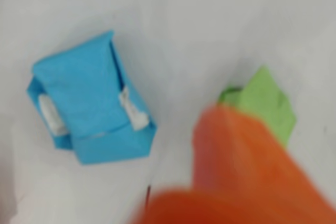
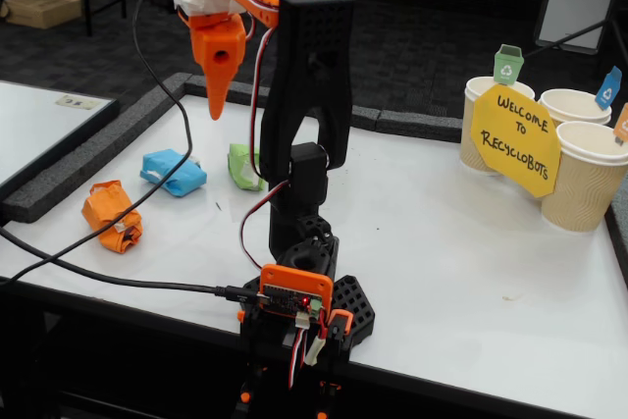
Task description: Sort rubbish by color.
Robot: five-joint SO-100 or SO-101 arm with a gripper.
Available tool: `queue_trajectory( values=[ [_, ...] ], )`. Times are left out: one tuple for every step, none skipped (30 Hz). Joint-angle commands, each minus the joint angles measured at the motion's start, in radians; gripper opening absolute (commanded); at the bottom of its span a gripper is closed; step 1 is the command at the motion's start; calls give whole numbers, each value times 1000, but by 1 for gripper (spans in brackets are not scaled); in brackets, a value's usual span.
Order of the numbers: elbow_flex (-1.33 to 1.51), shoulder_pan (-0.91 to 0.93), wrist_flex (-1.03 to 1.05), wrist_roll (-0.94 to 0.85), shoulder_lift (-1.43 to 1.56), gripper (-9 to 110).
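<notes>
Gripper: the orange gripper [image 2: 214, 105] hangs high above the table in the fixed view, tip pointing down, toward 10 o'clock from the arm's base. Its fingers look pressed together into a single point with nothing between them. In the wrist view it is a blurred orange mass [image 1: 231, 129] filling the corner at 5 o'clock.
Blue wad: the light blue wad [image 2: 173, 172] lies on the white table [image 2: 471, 272], at about 9 o'clock from the arm's base in the fixed view. In the wrist view [image 1: 90, 100] it sits at 9 o'clock of the picture, with white tape showing at two edges.
Green wad: the green wad [image 2: 242, 166] lies just beside the blue one, at its 3 o'clock in the fixed view, partly behind the black arm [image 2: 309, 125]. In the wrist view [image 1: 262, 100] it sits at 3 o'clock, its lower edge covered by the gripper.
Orange wad: the orange wad [image 2: 111, 215] lies near the table's edge, at 8 o'clock from the blue wad, apart from it.
Cups: three beige ribbed cups [image 2: 589, 174] stand together at the table's far corner, at 2 o'clock from the base, each carrying a small coloured flag.
Sign: a yellow sign [image 2: 515, 139] leans against the cups.
</notes>
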Motion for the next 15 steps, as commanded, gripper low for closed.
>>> queue_trajectory(
  values=[
    [-98,-14,-17,103,31,11],
    [-86,-14,-17,103,31,11],
    [-77,-14,-20,133,31,12],
    [-69,-9,-12,195,32,14],
    [-67,-3,-3,273,32,14],
    [-66,6,9,360,32,14],
    [-63,17,20,442,32,14],
    [-54,26,20,506,32,15],
    [-43,37,17,568,32,16],
    [-29,52,9,611,32,17],
    [-6,72,-11,647,32,19],
    [23,97,-25,704,32,20],
    [58,120,-44,739,32,21],
    [92,141,-69,767,32,22],
    [121,161,-94,778,31,22]
  ],
)
